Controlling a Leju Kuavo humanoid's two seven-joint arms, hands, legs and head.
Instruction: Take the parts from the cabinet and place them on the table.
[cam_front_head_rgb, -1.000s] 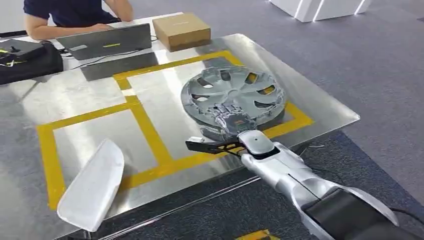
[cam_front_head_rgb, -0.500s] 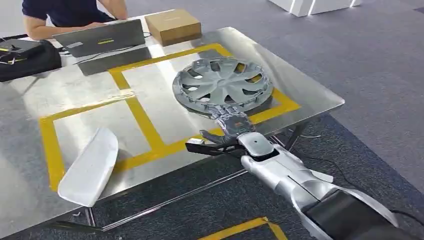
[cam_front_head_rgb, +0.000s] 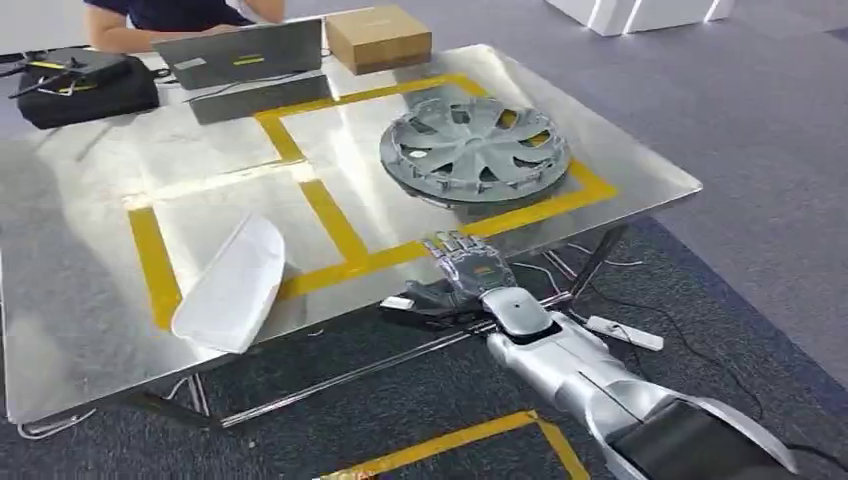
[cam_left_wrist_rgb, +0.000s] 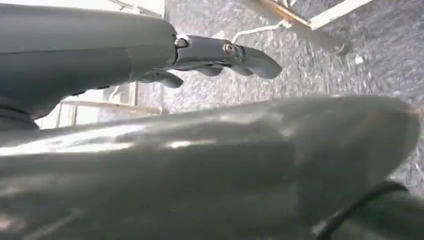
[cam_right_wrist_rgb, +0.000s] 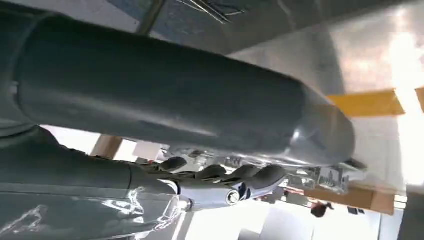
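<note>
A grey hubcap (cam_front_head_rgb: 475, 150) lies flat on the metal table (cam_front_head_rgb: 90, 190), inside the right yellow-taped square. A white curved panel (cam_front_head_rgb: 230, 285) lies near the table's front edge, across the left square's tape. My right hand (cam_front_head_rgb: 465, 270) hovers over that front edge just short of the hubcap, fingers spread and holding nothing. In the right wrist view its dark fingers (cam_right_wrist_rgb: 225, 175) stretch out beside the thick thumb, with yellow tape (cam_right_wrist_rgb: 370, 102) beyond. My left hand (cam_left_wrist_rgb: 220, 52) hangs over the grey carpet with its fingers loosely extended and nothing in them.
At the table's far edge sit a laptop (cam_front_head_rgb: 245, 52), a cardboard box (cam_front_head_rgb: 378, 37) and a black bag (cam_front_head_rgb: 90, 85), with a person (cam_front_head_rgb: 170, 15) seated behind them. A white power strip (cam_front_head_rgb: 625, 332) and cables lie on the floor under the table's right corner.
My right hand has come off the hubcap's near rim and drawn back to the table's front edge. The hubcap stays flat. The whole view has shifted with the camera.
</note>
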